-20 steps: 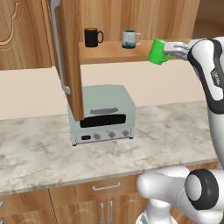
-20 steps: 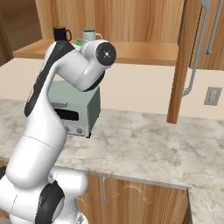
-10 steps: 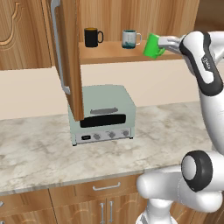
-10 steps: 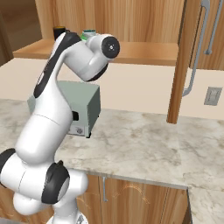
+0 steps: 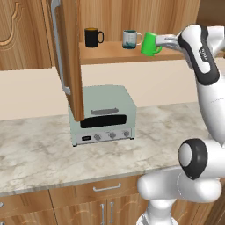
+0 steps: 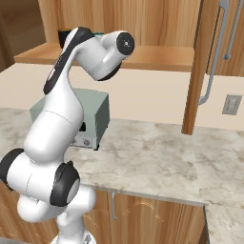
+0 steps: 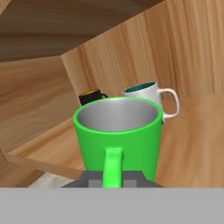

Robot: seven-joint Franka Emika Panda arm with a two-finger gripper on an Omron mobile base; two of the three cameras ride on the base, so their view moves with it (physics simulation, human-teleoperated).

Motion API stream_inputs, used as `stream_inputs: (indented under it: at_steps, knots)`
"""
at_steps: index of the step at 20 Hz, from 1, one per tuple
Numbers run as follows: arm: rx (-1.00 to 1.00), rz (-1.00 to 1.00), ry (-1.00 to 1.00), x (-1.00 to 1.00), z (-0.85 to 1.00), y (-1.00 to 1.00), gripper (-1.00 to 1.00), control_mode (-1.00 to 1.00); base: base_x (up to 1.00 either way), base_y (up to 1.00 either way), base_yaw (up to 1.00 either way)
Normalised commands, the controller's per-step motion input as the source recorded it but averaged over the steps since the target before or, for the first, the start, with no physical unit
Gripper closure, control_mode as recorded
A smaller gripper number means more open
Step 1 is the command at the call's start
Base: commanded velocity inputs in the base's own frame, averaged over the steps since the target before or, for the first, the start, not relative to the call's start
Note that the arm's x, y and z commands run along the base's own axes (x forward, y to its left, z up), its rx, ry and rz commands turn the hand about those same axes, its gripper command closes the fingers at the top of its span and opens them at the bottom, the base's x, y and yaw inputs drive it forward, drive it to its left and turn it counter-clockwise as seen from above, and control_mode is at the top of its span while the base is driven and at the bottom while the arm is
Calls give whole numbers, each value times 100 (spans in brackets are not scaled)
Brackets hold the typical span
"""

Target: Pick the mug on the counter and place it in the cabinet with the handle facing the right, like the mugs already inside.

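The bright green mug [image 5: 148,44] hangs in the air near the middle of the cabinet shelf [image 5: 110,53], just right of the teal-and-white mug [image 5: 129,39]. My gripper [image 5: 160,41] is shut on the mug from its right side. In the hand view the green mug [image 7: 117,133] is close and upright, with its loop handle [image 7: 112,166] pointing back at the camera, between the fingertips of the gripper [image 7: 113,179]. Beyond it stand the teal-and-white mug [image 7: 153,99] and the black mug [image 7: 91,95], both handles to the right. The counter [image 5: 39,151] lies below.
The open cabinet door [image 5: 68,57] with its long silver handle [image 5: 58,48] hangs left of the shelf. A pale green toaster oven [image 5: 103,115] sits on the counter under it. In the right base view my arm [image 6: 95,52] covers the shelf's left part [image 6: 157,57].
The arm has carried the green mug left and slightly up, from a little farther right in front of the shelf to just beside the teal-and-white mug.
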Motion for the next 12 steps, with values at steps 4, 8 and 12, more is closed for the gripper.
stream_inputs:
  at_steps: [4,8,12]
  knots:
    - [-22,9,0,14,0,0,100,-100,0,0,0]
    - [-16,9,0,31,0,0,100,-100,0,0,0]
    - [-9,9,0,48,-12,-1,100,-100,0,0,0]
